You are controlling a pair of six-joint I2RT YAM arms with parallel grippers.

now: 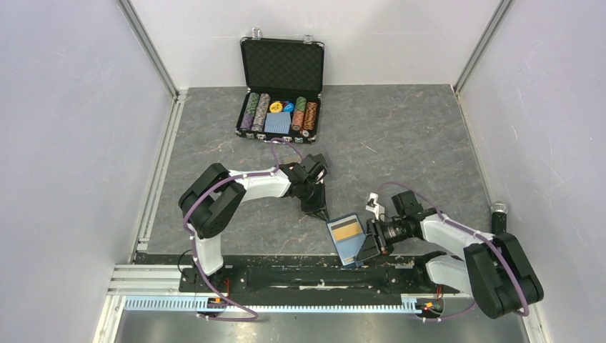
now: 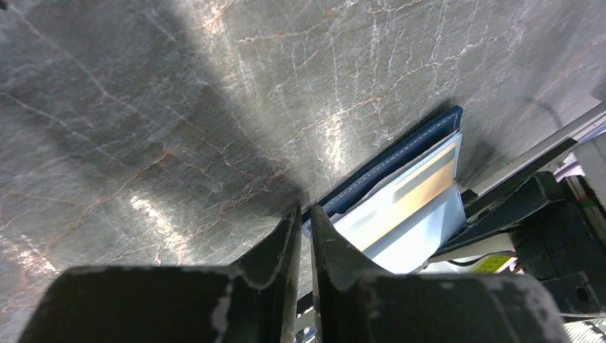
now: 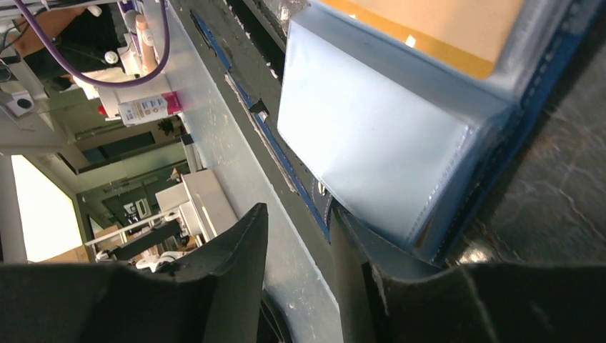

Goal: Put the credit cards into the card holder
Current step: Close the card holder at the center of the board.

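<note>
**A:** Where does the card holder [image 1: 345, 239] lie?

**B:** Open at the near edge of the worktop [image 1: 400, 143]. Its long axis runs far-to-near, with the far end leaning slightly left. A gold card [image 1: 348, 230] shows in one pocket.

**A:** Which arm is nearer?

**B:** The right hand [image 1: 371, 243]. It touches the holder's right edge, fingers partly apart, and that edge rests against one finger. I see nothing clamped between them.

**A:** And the left hand [image 1: 315, 209]?

**B:** It points down just beside the holder's far-left corner, closed to a slit, with nothing visible in it. From there the holder lies nearer the bases and to the right. I'd judge any insertion should follow that long axis.
</note>
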